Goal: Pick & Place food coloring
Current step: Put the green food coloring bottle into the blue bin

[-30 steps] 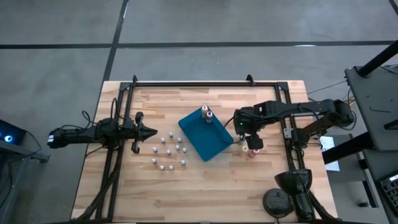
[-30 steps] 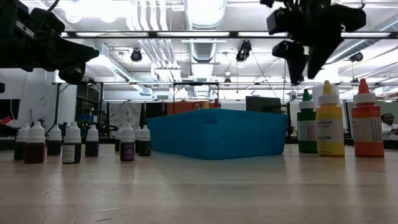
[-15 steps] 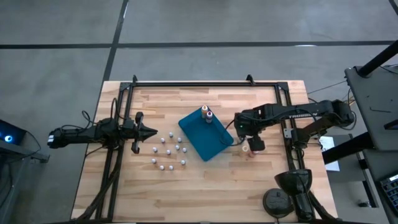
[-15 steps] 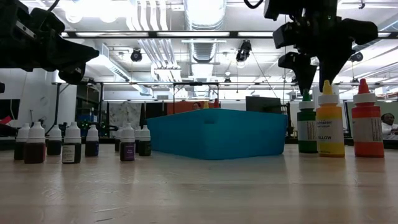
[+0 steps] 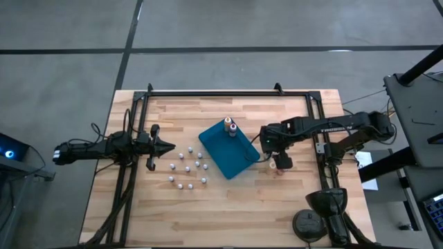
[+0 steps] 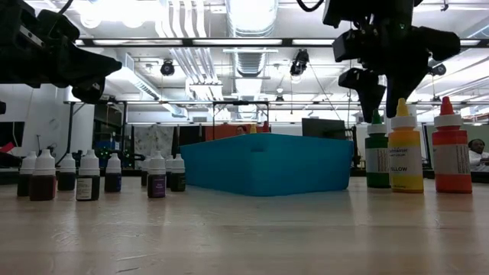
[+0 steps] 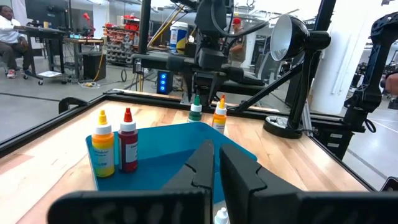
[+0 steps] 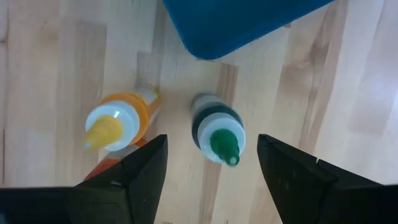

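My right gripper [image 6: 385, 101] hangs open, pointing down, just above the green-topped bottle [image 8: 217, 129]; its fingers stand on either side of that top without touching it. Beside it stand a yellow-topped bottle [image 6: 405, 155] and an orange one [image 6: 451, 153], all upright on the table to the right of the blue tray [image 5: 228, 153]. Two more coloured bottles [image 7: 115, 148] stand inside the tray's far corner. Several small white-topped bottles [image 5: 187, 169] stand in a cluster left of the tray. My left gripper [image 5: 165, 146] waits shut at the table's left, clear of them.
The blue tray [image 6: 267, 164] lies slantwise mid-table, between the small bottles and the three tall ones. A black rail frame [image 5: 228, 92] runs round the table. A lamp base [image 5: 309, 223] sits at the near right corner. Bare wood lies along the near edge.
My right gripper has come down a little. Its fingers stay open. No bottle has moved.
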`<state>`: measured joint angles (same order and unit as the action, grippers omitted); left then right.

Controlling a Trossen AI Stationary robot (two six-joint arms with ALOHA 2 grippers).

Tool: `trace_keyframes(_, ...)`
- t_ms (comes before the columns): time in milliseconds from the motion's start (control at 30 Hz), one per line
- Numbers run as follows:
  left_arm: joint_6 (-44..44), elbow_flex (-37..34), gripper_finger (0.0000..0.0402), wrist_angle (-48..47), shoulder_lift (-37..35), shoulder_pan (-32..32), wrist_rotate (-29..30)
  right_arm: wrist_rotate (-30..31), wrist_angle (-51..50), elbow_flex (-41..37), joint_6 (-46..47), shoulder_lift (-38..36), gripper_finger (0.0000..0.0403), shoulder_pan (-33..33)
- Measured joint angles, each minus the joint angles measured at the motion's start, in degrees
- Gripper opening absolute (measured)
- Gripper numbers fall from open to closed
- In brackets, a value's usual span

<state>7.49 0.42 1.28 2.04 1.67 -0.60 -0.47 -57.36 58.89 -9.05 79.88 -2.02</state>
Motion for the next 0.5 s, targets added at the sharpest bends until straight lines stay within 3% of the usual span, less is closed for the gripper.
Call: trace_keyframes(500,0.00,0.00,0.0000,-0.01,-0.02,-0.01,0.02,0.57,2.05,-1.56,0.07,0.00,0.0231,-0.02)
